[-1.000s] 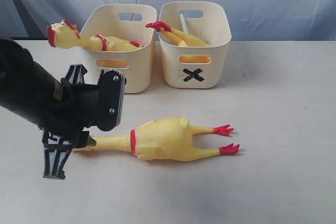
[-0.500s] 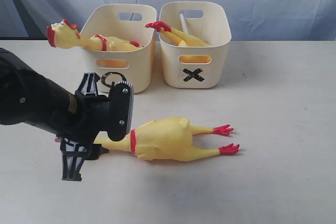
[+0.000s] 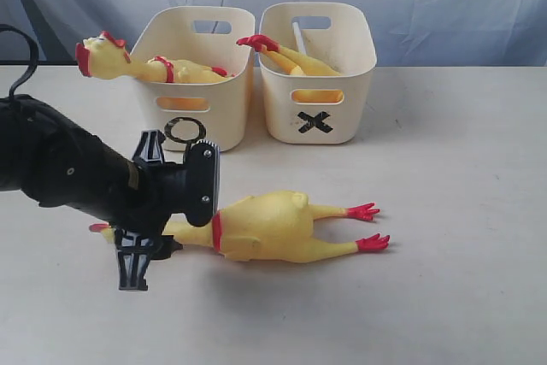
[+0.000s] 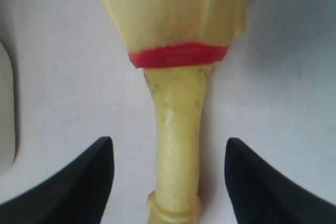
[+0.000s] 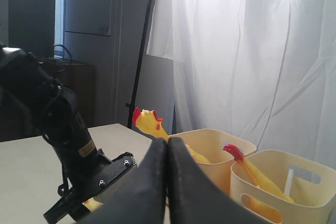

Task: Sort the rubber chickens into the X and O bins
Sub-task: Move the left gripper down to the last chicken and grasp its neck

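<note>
Two of the three rubber chickens look binned. The first chicken (image 3: pixel 162 67) drapes over the O bin (image 3: pixel 224 117), which sits just beside the X bin (image 3: pixel 346 113) on the left arm's side. The second chicken (image 3: pixel 286 55) sits in the X bin, red end past the rim. Left to place is the third chicken (image 3: pixel 265 226), flat on the table (image 3: pixel 453 211) in front of the X bin.

The left gripper (image 4: pixel 168 150) is low over its neck, jaws wide, one either side, not touching, just short of the red neck band (image 4: pixel 178 55). The right gripper (image 5: pixel 167 153) is held well clear of the X bin, jaws pressed together, empty.
</note>
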`<state>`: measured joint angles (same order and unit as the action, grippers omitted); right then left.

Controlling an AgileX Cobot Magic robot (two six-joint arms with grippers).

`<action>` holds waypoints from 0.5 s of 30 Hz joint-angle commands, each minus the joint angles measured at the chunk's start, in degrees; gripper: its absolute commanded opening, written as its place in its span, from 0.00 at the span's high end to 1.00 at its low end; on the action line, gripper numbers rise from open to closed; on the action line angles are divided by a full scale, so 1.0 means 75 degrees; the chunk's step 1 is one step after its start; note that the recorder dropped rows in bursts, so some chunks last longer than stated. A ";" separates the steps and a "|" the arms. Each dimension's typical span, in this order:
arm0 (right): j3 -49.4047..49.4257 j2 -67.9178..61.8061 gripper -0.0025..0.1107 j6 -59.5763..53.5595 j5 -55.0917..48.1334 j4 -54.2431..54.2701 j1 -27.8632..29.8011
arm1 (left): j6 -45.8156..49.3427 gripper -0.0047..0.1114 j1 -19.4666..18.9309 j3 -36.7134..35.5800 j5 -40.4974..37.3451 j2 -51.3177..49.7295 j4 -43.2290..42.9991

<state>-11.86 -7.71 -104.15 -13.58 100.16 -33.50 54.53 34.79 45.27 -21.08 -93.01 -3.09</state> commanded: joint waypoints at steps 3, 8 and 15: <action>0.0032 0.0028 0.99 -0.0017 0.0021 -0.0028 0.0041 | -0.0072 0.45 -0.0050 -0.0037 0.0423 -0.0389 0.0282; 0.0032 0.0028 0.99 -0.0017 0.0021 -0.0028 0.0041 | -0.0072 0.45 -0.0050 -0.0037 0.0540 -0.0622 0.0285; 0.0032 0.0028 0.99 -0.0017 0.0021 -0.0028 0.0041 | -0.0072 0.45 -0.0050 -0.0037 0.0846 -0.0919 0.0346</action>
<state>-11.86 -7.71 -104.15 -13.58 100.16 -33.50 54.42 34.70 45.27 -15.88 -99.15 -1.33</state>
